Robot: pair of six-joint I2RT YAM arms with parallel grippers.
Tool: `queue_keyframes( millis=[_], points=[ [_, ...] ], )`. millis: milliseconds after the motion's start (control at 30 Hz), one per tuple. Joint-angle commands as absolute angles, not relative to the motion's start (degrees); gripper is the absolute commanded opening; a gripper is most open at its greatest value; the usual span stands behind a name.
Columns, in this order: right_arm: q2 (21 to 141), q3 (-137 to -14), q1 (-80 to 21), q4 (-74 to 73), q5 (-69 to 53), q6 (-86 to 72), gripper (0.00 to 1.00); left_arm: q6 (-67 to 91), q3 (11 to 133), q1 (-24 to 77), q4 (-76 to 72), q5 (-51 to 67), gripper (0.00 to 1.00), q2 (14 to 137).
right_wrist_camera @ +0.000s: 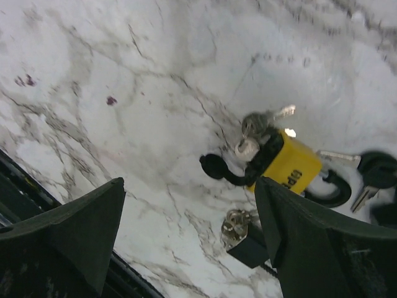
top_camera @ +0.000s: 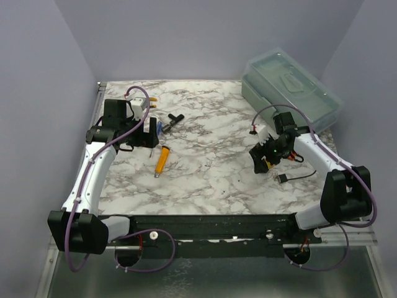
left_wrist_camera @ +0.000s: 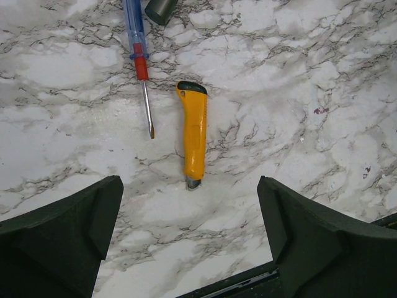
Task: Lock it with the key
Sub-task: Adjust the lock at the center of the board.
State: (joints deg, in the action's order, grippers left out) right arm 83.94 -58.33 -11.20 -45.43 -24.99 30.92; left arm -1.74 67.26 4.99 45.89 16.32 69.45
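Observation:
A yellow padlock (right_wrist_camera: 293,165) with a black cover and black shackle lies on the marble table, just ahead of and to the right of my right gripper (right_wrist_camera: 189,242). Silver keys (right_wrist_camera: 259,123) sit at its near end. I cannot tell if one is inserted. A black-headed key (right_wrist_camera: 376,170) lies past the lock. The right gripper is open and empty, hovering above the table. In the top view it (top_camera: 263,158) covers most of the padlock (top_camera: 272,163). My left gripper (left_wrist_camera: 189,248) is open and empty at the left (top_camera: 151,139).
A yellow utility knife (left_wrist_camera: 193,133) and a blue-and-red screwdriver (left_wrist_camera: 141,62) lie ahead of the left gripper. A black plug with a metal end (right_wrist_camera: 243,239) and its cable (top_camera: 291,178) lie by the padlock. A clear lidded box (top_camera: 291,84) stands at the back right.

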Motion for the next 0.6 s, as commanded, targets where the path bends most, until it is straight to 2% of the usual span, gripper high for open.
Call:
queue_keyframes(
  millis=[0, 333, 567],
  points=[
    [84.01, -54.03, -7.97, -49.45, -17.91, 34.73, 0.92, -2.77, 68.34, 5.19, 44.75, 17.68, 0.99, 68.81],
    [86.2, -52.69, -4.01, -48.85, -13.4, 37.19, 0.86, -3.51, 67.7, 5.19, 44.67, 16.96, 0.99, 67.4],
    [92.81, -52.56, -2.64, -43.32, -13.02, 37.2, 0.87, -3.87, 67.32, 5.19, 44.3, 16.92, 0.99, 67.34]
  ],
)
